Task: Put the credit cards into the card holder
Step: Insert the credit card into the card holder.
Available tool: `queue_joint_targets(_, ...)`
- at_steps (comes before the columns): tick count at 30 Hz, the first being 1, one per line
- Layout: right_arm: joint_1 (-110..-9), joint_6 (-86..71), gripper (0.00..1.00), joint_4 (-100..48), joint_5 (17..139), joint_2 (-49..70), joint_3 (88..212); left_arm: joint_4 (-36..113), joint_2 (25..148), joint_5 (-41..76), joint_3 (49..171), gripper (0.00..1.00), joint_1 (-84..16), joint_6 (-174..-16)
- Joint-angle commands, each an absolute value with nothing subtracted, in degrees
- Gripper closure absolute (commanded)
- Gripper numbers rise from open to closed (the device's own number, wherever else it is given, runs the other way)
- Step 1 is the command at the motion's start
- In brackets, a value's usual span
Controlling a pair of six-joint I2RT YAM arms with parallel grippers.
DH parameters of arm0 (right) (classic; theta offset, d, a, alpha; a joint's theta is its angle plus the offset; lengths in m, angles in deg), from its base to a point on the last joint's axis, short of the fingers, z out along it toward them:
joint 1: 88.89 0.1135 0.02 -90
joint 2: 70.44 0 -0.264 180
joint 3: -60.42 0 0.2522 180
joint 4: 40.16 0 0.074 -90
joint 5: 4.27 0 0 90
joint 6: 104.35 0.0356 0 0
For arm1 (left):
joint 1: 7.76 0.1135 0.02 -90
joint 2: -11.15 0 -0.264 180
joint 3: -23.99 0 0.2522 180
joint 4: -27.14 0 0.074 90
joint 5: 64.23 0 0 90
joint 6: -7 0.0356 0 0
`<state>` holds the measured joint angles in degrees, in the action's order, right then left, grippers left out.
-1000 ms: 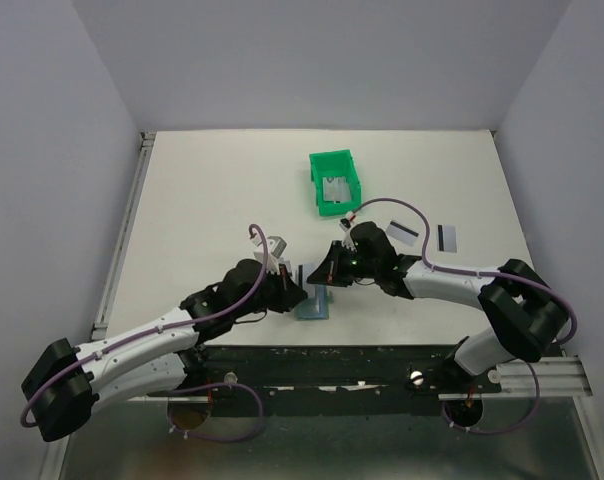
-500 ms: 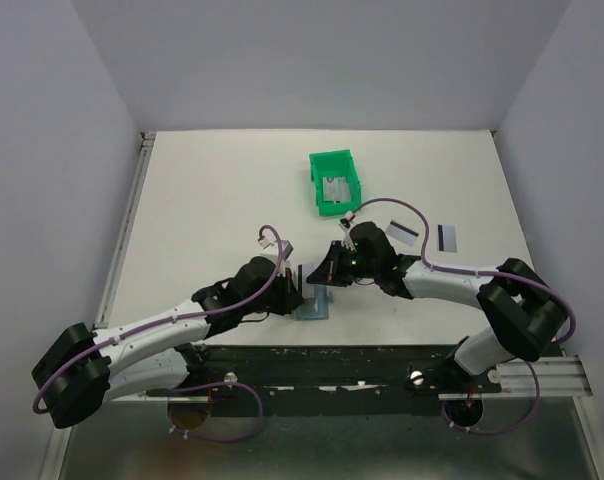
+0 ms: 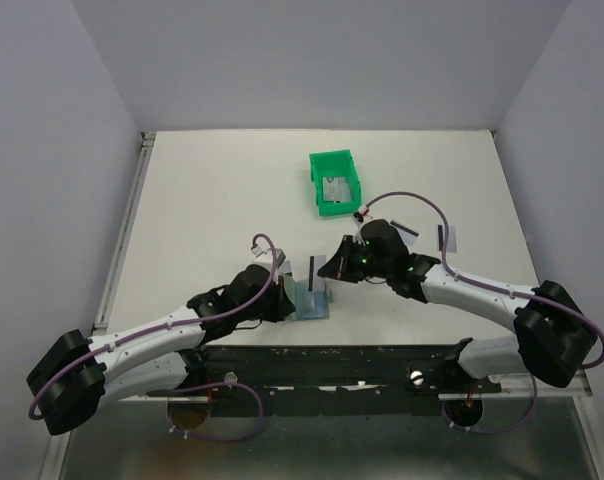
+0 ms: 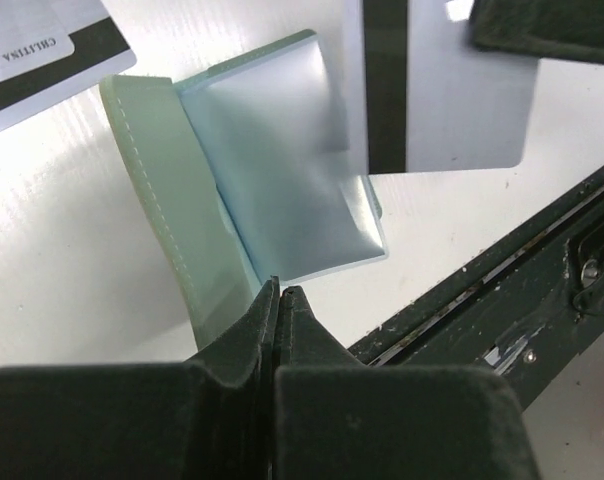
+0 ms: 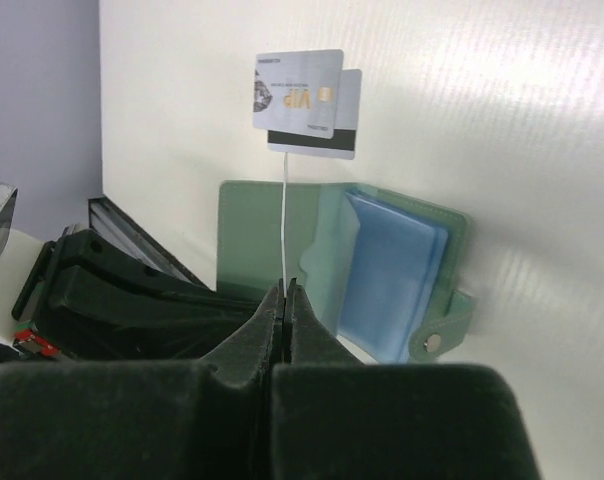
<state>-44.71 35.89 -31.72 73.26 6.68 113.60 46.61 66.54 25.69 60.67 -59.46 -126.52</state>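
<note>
The card holder [image 3: 310, 303] lies open near the table's front edge, its green cover [image 4: 157, 190] to the left of the pale blue pockets [image 4: 282, 170]. My right gripper [image 5: 285, 285] is shut on one of the credit cards [image 4: 452, 100], which stands upright over the holder and shows edge-on [image 5: 284, 220] in the right wrist view. My left gripper [image 4: 279, 292] is shut, its tips against the cover's near edge, with nothing showing between them. Two more cards [image 5: 300, 92] lie overlapped beyond the holder. Two other cards lie at the right.
A bright green bin [image 3: 335, 183] with a card inside stands behind the grippers, mid-table. A black rail [image 4: 502, 300] runs along the table's front edge, close to the holder. Grey walls close in the left, right and far sides.
My left gripper has moved down to the holder's cover. The right gripper has shifted the upright card a little rightwards over the holder, and its arm has swung outward.
</note>
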Motion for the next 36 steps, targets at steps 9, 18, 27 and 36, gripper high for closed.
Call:
queue_joint_targets(9,-44.5,32.7,1.00,-16.8,81.2,5.4,116.1,46.9,66.0,26.7,58.8,1.00,-59.1,-127.6)
queue_joint_targets(18,-44.4,31.9,1.00,-14.0,81.5,8.7,117.7,46.3,67.0,26.5,58.7,1.00,-59.1,-128.0)
queue_joint_targets(27,-44.4,32.5,1.00,-13.8,81.9,11.4,118.6,45.9,67.6,26.1,58.8,1.00,-59.1,-127.7)
queue_joint_targets(36,-44.4,32.7,1.00,-14.8,81.3,12.6,119.0,45.5,68.3,25.9,59.3,1.00,-59.1,-127.6)
